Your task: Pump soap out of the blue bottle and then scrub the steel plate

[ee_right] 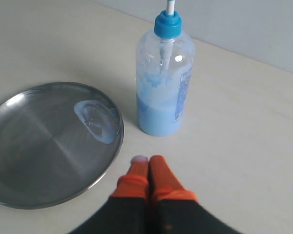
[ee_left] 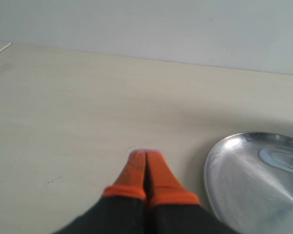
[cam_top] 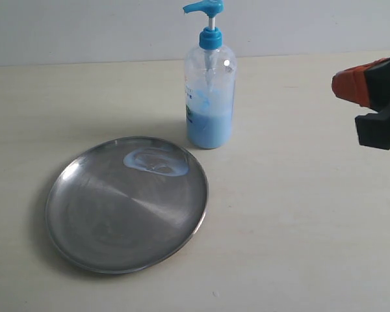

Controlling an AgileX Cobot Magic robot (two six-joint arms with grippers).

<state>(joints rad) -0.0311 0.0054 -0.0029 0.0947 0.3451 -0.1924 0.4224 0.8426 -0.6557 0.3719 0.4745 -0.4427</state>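
Lying beside the blue bottle (cam_top: 209, 91), your steel plate (cam_top: 117, 214) held soap (cam_top: 155, 161) at that edge, probably within the spout's reach. Your left fingers (ee_left: 136, 170) and right fingers (ee_right: 158, 173) were clenched, empty.

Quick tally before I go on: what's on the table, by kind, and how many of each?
Pump bottles: 1, the blue bottle
Plates: 1, the steel plate
Soap patches: 1, the soap, lying on the plate near its rim
Total: 3

pale tabletop (cam_top: 299, 227), plain grey wall (cam_top: 84, 26)
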